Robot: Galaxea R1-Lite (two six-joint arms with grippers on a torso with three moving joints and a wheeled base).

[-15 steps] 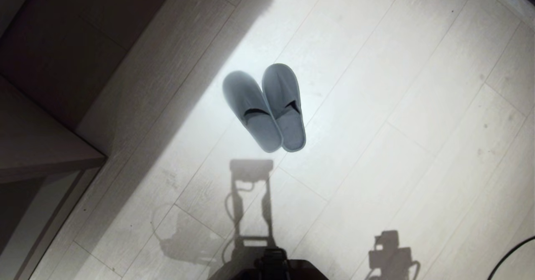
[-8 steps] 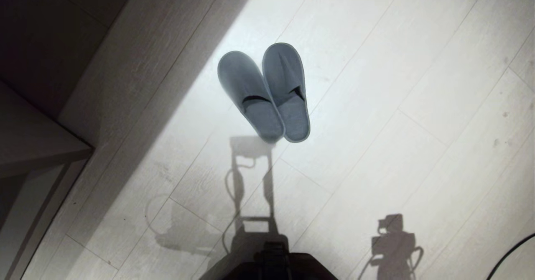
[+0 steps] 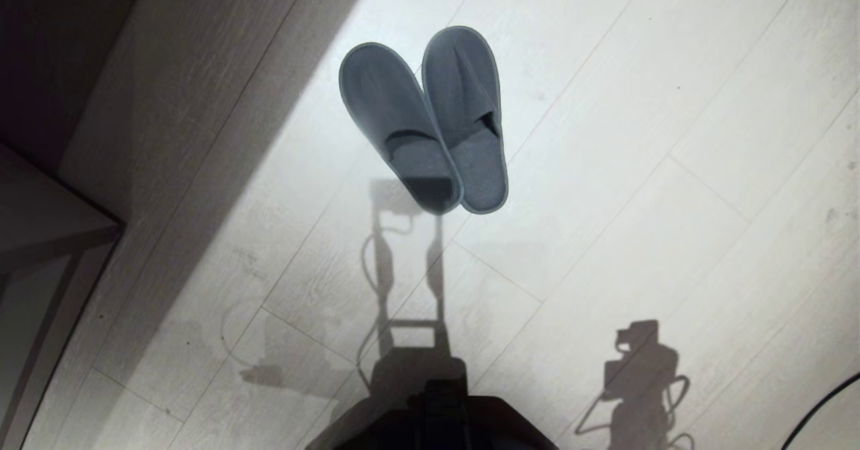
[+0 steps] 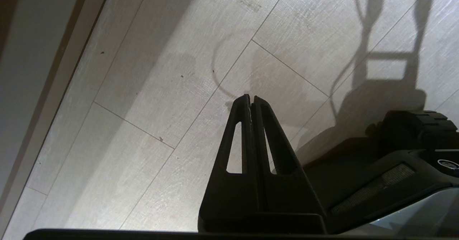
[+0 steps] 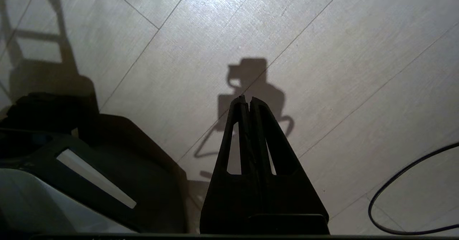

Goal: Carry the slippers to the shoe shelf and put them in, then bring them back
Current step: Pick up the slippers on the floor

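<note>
Head view, item one: we list the slippers, a blue-grey closed-toe pair lying on the pale plank floor. They rest side by side with their inner edges touching, toes pointing away from the robot and fanned slightly apart, heels close together. The shadow of the robot falls across the heel of the left-hand slipper. We read no brand, label or writing on either one.

Item two: a dark wooden unit at the left edge of the same view, in shade, well apart from the slippers.

Item three: the left end effector, seen in the left wrist view above bare floor, fingers pressed together and empty.

Item four: the right end effector, in the right wrist view, fingers likewise together, nothing between them.

Item five: a black cable curving on the floor near the right end effector.
</note>
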